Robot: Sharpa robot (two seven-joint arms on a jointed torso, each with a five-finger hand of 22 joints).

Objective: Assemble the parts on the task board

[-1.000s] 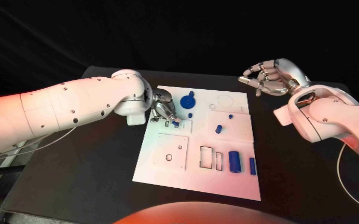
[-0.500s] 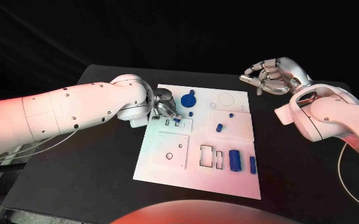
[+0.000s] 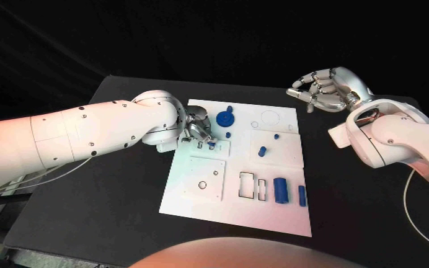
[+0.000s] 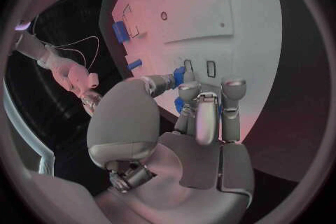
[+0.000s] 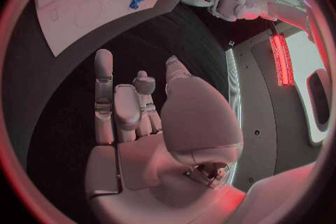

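The white task board (image 3: 234, 206) lies in the middle of the black table. My left hand (image 3: 198, 131) is at the board's upper left corner and pinches a small blue part (image 3: 211, 146) between thumb and fingers, right over two narrow slots (image 4: 198, 66). The same small blue part (image 4: 179, 75) shows at the thumb tip of the left hand (image 4: 199, 115) in the left wrist view. My right hand (image 3: 325, 92) hovers above the table's back right, off the board, with loosely bent fingers and nothing in it. The right wrist view shows this right hand (image 5: 136, 117) empty.
Loose blue parts lie on the board: a round toothed disc (image 3: 224, 119), a short peg (image 3: 262, 152), a small stud (image 3: 275, 138), a thick block (image 3: 281, 191) and a slim bar (image 3: 302, 196). Rectangular cut-outs (image 3: 247, 186) sit at lower middle. Black table surrounds the board.
My left arm has swung in a little while its hand stays at the slots with the blue part. The right hand has hardly moved.
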